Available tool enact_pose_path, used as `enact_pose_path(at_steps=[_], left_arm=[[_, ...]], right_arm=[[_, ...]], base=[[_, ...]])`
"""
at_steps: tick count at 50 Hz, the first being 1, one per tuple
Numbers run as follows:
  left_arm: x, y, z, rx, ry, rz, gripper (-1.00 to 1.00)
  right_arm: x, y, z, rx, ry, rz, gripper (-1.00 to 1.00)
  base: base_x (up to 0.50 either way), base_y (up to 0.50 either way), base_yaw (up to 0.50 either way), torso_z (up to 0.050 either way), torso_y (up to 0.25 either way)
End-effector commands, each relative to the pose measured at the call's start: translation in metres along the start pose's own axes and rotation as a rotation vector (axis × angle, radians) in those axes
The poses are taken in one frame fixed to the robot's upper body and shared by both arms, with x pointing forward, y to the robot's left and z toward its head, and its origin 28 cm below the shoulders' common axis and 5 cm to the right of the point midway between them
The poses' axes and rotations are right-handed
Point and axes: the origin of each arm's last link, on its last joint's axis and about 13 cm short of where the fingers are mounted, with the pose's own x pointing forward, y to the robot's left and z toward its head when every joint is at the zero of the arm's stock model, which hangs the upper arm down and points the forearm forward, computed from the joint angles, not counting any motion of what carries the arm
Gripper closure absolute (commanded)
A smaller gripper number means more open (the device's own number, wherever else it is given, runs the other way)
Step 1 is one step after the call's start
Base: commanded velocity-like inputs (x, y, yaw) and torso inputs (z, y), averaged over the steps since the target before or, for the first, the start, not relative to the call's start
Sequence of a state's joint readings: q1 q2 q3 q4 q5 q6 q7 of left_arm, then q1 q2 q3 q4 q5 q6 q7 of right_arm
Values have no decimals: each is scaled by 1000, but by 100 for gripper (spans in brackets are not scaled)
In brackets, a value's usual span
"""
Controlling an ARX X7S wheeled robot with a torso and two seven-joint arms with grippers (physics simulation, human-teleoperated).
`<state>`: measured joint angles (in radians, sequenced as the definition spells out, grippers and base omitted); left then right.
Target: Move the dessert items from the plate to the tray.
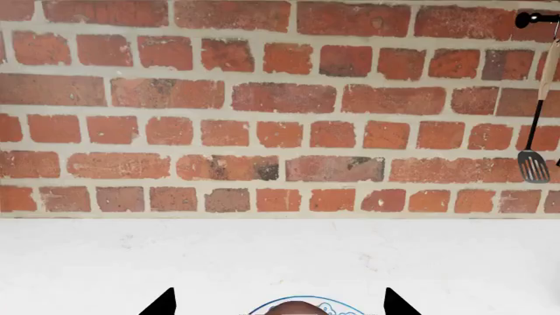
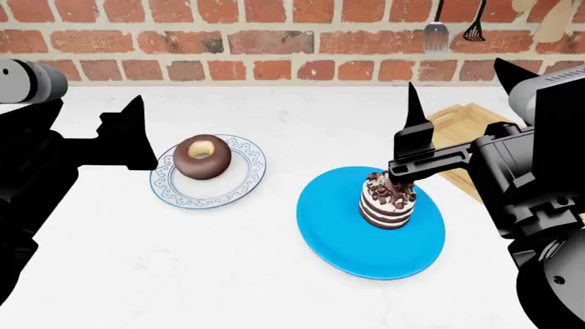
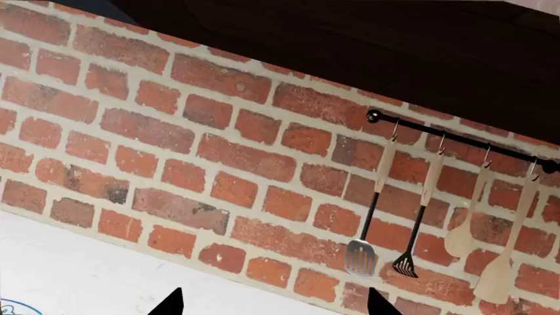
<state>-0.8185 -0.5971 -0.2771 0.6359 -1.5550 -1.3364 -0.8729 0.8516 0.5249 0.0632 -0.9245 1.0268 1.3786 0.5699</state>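
The chocolate-glazed donut [image 2: 203,156] lies on a white plate with a blue pattern [image 2: 240,179] at the left. My left gripper [image 2: 135,133] is open and empty just left of that plate. In the left wrist view the donut [image 1: 298,308] shows low between the spread fingertips [image 1: 164,303]. The layered cake [image 2: 386,201] stands on a blue plate [image 2: 347,233]. My right gripper [image 2: 409,137] is open and empty, just above and behind the cake. The wooden tray [image 2: 459,118] lies at the far right, mostly hidden by my right arm.
A brick wall [image 2: 274,41] closes the back of the white counter [image 2: 229,274]. Kitchen utensils [image 3: 437,216] hang from a black rail on the wall at the right. A spatula [image 1: 534,164] also shows in the left wrist view.
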Motion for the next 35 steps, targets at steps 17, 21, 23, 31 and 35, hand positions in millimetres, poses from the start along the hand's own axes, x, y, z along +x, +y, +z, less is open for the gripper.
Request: enact_pose_path(at_steps=[17, 21, 23, 31, 35], left_arm=[[3, -5, -3, 13, 21, -21, -100], [3, -6, -2, 23, 37, -14, -100], [4, -8, -1, 42, 70, -10, -100], [13, -20, 20, 147, 171, -50, -100], [26, -25, 26, 195, 242, -87, -100]], right_arm=[[-1, 0, -3, 7, 19, -9, -100], [0, 1, -6, 10, 24, -9, -100], [-1, 1, -8, 13, 31, -9, -100], [0, 1, -10, 26, 51, -3, -100], [-1, 2, -12, 42, 77, 10, -100]], base=[[271, 0, 0, 0, 1], [158, 0, 0, 0, 0], [33, 0, 0, 0, 5], [0, 0, 0, 0, 0], [0, 0, 0, 0, 0]])
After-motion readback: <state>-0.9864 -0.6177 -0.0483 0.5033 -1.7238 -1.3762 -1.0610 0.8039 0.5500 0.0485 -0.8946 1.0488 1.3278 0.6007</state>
